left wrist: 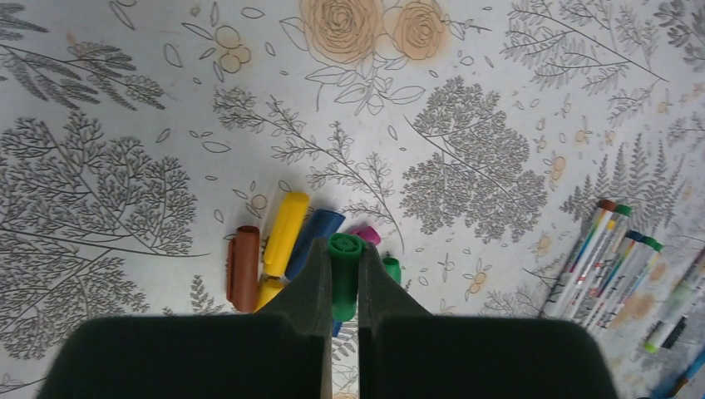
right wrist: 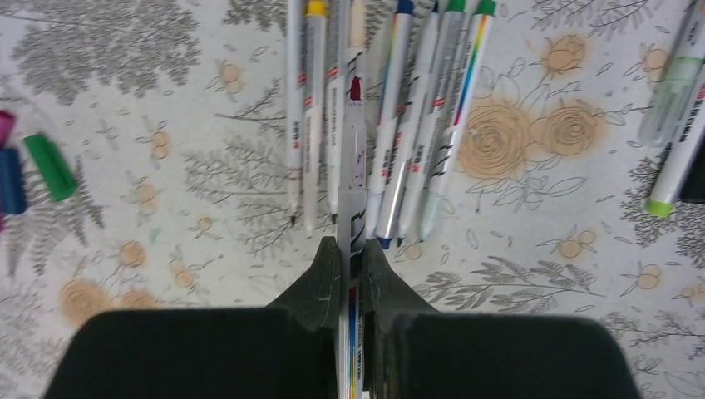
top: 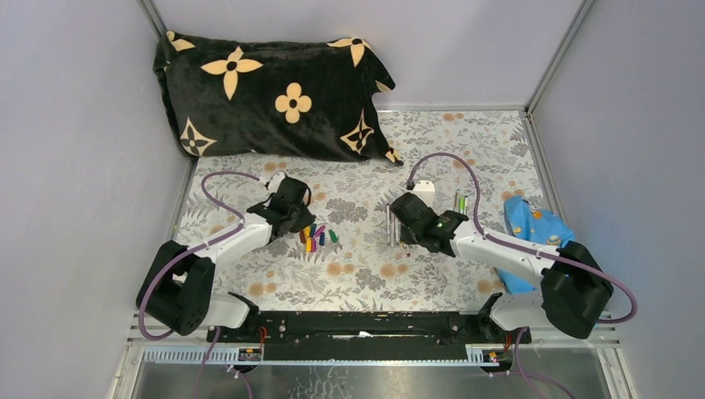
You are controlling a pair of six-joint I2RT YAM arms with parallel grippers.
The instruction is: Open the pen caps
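Green pen cap (left wrist: 344, 246) | pinched in closed left end effector (left wrist: 344, 270), at the cap pile (left wrist: 283, 241) | pen (right wrist: 352, 166) clamped in right end effector (right wrist: 350, 258), right of pile, over pen row (right wrist: 416, 108) | risk: a dropped cap could bounce on the tabletop (left wrist: 100, 100) and scatter the pile

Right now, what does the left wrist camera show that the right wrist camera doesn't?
Only the left wrist: the left gripper shut on a green cap, with a brown cap and a yellow cap lying beside it. Only the right wrist: the right gripper shut on a white pen. Both: the row of pens and the floral table cover.
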